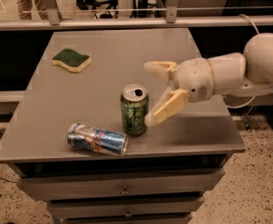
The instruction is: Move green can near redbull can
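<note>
The green can [135,110] stands upright on the grey table [126,50], near the front edge. The redbull can [97,139] lies on its side just to the front-left of it, close but with a narrow gap between them. The pincer [149,94] is positioned to the right of the green can, spread wide and holding nothing. Its lower finger [166,108] ends just beside the can wall (whether they touch cannot be told). Its upper finger [158,69] is clear of the can. A green-topped sponge [71,60] lies at the far left of the table, well apart.
</note>
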### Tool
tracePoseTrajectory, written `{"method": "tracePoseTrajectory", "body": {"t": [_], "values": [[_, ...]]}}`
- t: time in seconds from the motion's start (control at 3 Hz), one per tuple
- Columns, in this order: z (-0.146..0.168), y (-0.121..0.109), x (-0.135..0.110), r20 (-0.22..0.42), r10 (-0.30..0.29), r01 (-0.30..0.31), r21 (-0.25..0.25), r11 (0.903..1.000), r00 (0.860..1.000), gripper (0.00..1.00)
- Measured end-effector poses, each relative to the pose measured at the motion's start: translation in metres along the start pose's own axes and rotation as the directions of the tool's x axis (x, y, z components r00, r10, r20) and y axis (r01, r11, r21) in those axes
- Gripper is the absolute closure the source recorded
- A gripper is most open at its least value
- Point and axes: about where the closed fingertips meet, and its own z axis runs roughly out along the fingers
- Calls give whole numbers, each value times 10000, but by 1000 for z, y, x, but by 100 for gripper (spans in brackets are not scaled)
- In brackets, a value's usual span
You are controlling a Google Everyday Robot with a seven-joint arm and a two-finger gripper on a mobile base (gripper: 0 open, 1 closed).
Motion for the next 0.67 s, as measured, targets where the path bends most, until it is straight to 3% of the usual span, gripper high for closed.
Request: {"method": "tracePoseTrajectory", "body": {"t": [0.33, 0.67], "values": [[-74, -36, -11, 517, -253, 205, 929, 9955, 9983, 0], [-99, -48, -34, 683, -781, 675, 1458, 9870, 9946, 0]]}}
